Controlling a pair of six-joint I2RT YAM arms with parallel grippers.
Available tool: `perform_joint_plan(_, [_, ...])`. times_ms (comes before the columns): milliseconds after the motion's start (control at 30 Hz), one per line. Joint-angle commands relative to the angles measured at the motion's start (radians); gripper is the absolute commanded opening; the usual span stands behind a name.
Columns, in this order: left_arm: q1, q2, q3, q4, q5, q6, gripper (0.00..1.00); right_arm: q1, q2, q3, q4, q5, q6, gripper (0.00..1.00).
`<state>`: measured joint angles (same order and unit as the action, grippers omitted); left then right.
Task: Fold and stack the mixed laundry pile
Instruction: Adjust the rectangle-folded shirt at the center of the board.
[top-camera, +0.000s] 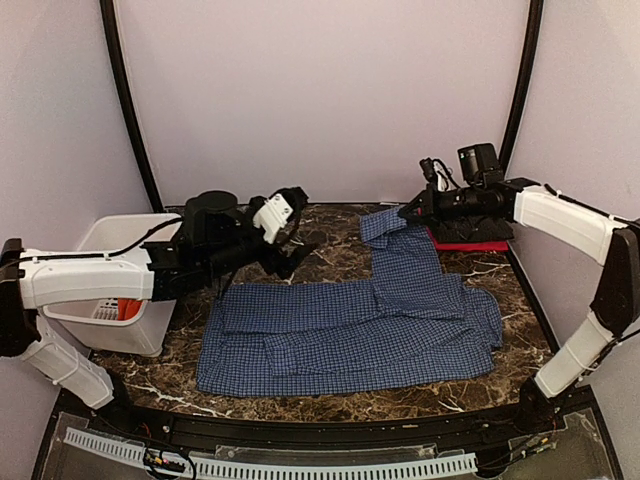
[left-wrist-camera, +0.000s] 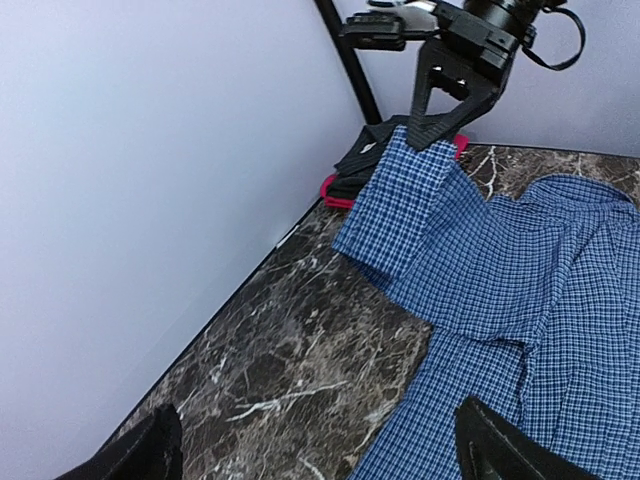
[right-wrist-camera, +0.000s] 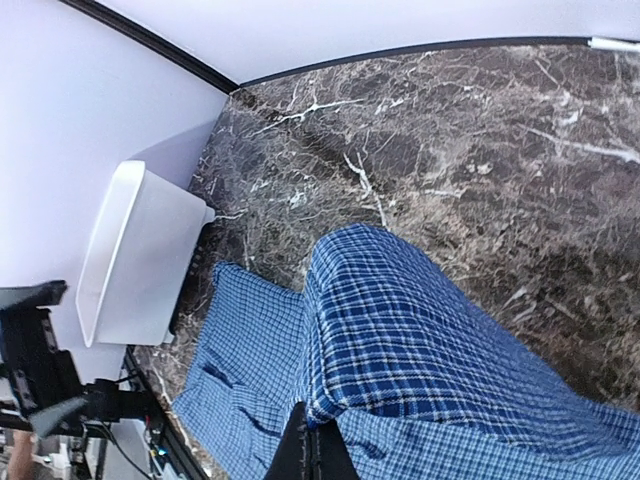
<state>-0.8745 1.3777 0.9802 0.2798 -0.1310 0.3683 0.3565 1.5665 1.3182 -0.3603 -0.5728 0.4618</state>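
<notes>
Overhead camera looks down from behind; closer wrist cameras face oppositely, seemingly sharing the shirt sleeve (left-wrist-camera: 400, 215).

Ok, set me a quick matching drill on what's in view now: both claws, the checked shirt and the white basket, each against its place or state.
Column A
1. left claw
2. right claw
3. checked shirt
4. white basket

Column B
a. stands at the left edge
b. shut on a sleeve end
c. open, holding nothing
d. spread across the marble table

Pairs: 1-c, 2-b, 3-d, 4-a
</notes>
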Motion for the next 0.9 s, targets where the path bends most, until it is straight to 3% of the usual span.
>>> perform_joint_plan(0, [-0.094, 0.192, 0.033, 0.27, -0.002, 0.198, 0.95, 0.012, -0.12, -0.092, 0.126, -0.055, 0.127, 0.0])
perform_joint_plan(167, [-0.163, 0.434, 0.115, 0.551, -0.045, 0.326, 0.98, 0.024, -0.196, -0.155, 0.13, -0.078, 0.167, 0.0])
perform_joint_plan(367, [-0.166, 0.598, 0.299, 0.628, -0.072, 0.389, 0.96, 0.046, -0.242, -0.206, 0.148, -0.117, 0.204, 0.0])
perform_joint_plan(667, [-0.166, 0.678, 0.367, 0.704, -0.127, 0.496, 0.82, 0.055, -0.261, -0.229, 0.132, -0.121, 0.199, 0.0])
perform_joint_plan(800, [-0.166, 0.67, 0.376, 0.709, -0.12, 0.505, 0.61, 0.058, -0.266, -0.242, 0.131, -0.115, 0.199, 0.0])
perform_joint_plan(867, [-0.166, 0.657, 0.38, 0.666, -0.103, 0.512, 0.43, 0.058, -0.271, -0.246, 0.131, -0.121, 0.197, 0.0])
